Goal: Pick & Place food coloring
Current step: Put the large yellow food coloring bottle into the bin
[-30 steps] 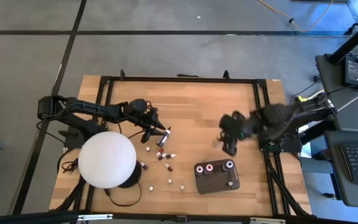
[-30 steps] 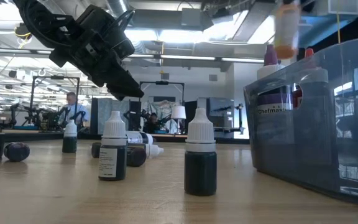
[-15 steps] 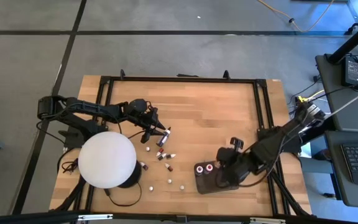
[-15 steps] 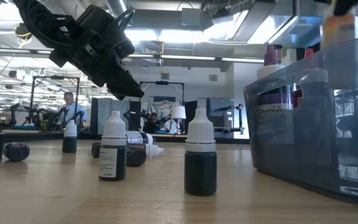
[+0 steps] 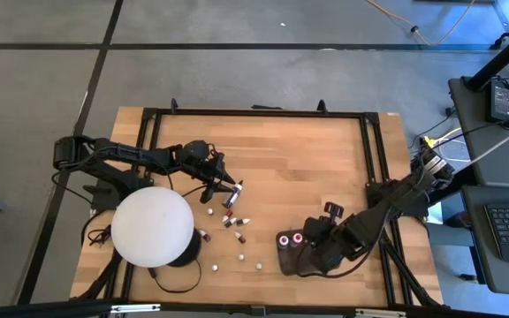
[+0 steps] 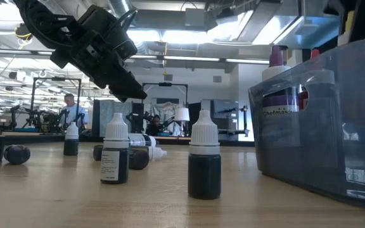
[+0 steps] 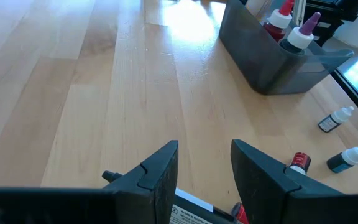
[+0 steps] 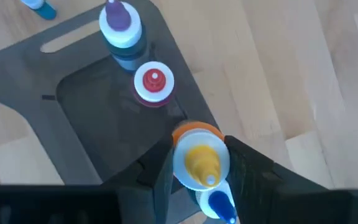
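Observation:
The food coloring bottles lie and stand scattered mid-table (image 5: 234,223); in the low view two dark white-capped ones (image 6: 115,149) (image 6: 204,156) stand upright on the wood. My right gripper (image 8: 197,163) hangs over the dark grey tray (image 5: 292,263), shut on a yellow-topped bottle (image 8: 197,155). In the tray stand a purple-topped bottle (image 8: 122,26) and a red-topped one (image 8: 154,83); a blue-tipped one (image 8: 220,205) shows just under the held bottle. My left gripper (image 5: 229,186) is open above the table, its fingers on either side of a labelled bottle (image 7: 192,215); whether they touch it I cannot tell. My right gripper pinches the yellow-topped bottle between its two fingers (image 8: 244,165), just below the yellow-tipped cap (image 8: 194,132). The fingers come from above, pointing down. The bottle stands upright in the hold over the tray's inside; the fingers hide whether its base rests on the tray floor.
A big white dome (image 5: 152,227) stands at the table's near left, beside my left arm. The tray's translucent wall (image 6: 322,126) fills the right of the low view. Bare wood lies between the scattered bottles and the tray. A person shows in the room behind (image 6: 73,107).
My right gripper has carried the yellow-topped bottle from the table's middle right toward the near edge, over the tray, and has come down there. In the low view the bottle has moved right and sunk partly behind the tray wall. My left arm has kept still.

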Motion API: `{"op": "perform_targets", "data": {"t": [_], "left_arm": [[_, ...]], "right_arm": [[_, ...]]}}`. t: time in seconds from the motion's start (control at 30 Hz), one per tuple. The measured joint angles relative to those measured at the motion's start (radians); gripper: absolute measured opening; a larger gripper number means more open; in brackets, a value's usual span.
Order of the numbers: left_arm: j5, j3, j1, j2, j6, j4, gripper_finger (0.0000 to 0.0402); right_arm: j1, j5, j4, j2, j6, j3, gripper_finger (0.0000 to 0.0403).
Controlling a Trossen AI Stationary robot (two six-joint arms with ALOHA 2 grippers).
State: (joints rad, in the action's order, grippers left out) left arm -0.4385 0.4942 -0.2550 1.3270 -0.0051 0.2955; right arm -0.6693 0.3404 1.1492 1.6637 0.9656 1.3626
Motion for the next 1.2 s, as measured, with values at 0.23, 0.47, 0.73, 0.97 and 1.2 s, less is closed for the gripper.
{"op": "perform_targets", "data": {"t": [0.23, 0.47, 0.73, 0.97, 1.2], "left_arm": [[0.000, 0.000, 0.000, 0.000, 0.000, 0.000, 0.0144], [0.000, 0.000, 0.000, 0.000, 0.000, 0.000, 0.0143], [0.000, 0.000, 0.000, 0.000, 0.000, 0.000, 0.0144], [0.000, 0.000, 0.000, 0.000, 0.000, 0.000, 0.0143], [0.000, 0.000, 0.000, 0.000, -0.008, 0.000, 0.0144]], "right_arm": [[0.000, 0.006, -0.007, 0.029, 0.032, -0.047, 0.0130], [0.000, 0.010, -0.023, 0.029, 0.054, -0.110, 0.0157], [0.000, 0.010, -0.051, 0.029, 0.051, -0.141, 0.0164], [0.007, 0.003, -0.019, 0.012, 0.024, -0.132, 0.0165], [0.009, 0.006, 0.141, 0.002, -0.049, -0.014, 0.0165]]}}
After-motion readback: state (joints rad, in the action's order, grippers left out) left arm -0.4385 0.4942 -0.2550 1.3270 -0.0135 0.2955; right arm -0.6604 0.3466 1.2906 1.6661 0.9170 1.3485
